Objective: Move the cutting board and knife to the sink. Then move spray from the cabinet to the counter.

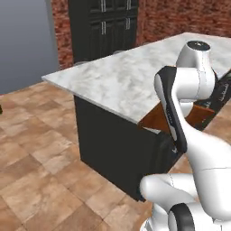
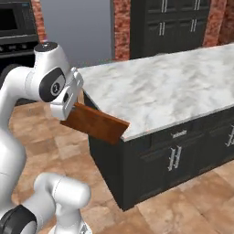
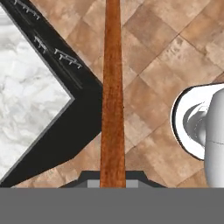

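Observation:
My gripper [image 3: 113, 178] is shut on the cutting board [image 3: 113, 87], a thin reddish-brown wooden board that the hand view catches edge-on, running straight up from the fingertips. In the right base view the cutting board [image 2: 97, 123] hangs in the air, tilted, just off the near corner of the white marble counter [image 2: 169, 87], with my hand [image 2: 67, 99] clamped on its left end. From the left base side the board [image 1: 155, 118] shows behind my forearm, beside the counter [image 1: 117, 76] edge. The knife, sink and spray are out of view.
The island's dark charcoal drawers [image 2: 173, 157] face me below the marble top. A tall panelled cabinet with silver handles [image 2: 173, 23] stands against the brick wall behind. A black oven [image 2: 13, 23] is at the far left. Brown tiled floor [image 1: 40, 171] lies around the island.

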Controlling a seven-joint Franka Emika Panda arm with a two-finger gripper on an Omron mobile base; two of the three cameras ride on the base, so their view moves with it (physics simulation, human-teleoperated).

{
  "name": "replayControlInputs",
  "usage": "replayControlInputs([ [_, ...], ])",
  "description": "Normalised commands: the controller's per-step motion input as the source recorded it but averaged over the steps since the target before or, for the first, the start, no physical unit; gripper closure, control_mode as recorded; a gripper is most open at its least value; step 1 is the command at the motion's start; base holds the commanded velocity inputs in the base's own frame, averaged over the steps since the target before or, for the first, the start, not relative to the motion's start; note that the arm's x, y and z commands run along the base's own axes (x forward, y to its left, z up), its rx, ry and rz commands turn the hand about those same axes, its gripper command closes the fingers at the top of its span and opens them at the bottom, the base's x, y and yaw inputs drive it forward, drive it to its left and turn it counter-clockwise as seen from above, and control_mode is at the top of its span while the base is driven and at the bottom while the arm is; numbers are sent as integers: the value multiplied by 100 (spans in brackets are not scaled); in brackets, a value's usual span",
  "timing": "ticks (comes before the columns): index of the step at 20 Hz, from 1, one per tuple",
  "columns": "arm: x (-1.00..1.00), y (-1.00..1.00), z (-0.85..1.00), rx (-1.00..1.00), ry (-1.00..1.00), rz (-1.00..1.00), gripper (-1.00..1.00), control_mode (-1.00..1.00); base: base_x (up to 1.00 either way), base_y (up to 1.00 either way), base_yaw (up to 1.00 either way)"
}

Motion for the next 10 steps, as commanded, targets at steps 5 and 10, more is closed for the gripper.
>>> replayControlInputs([
  [5, 0, 0, 0, 0, 0, 0, 100, 100, 21, 4, 87],
  [10, 0, 0, 0, 0, 0, 0, 100, 100, 33, 9, 84],
])
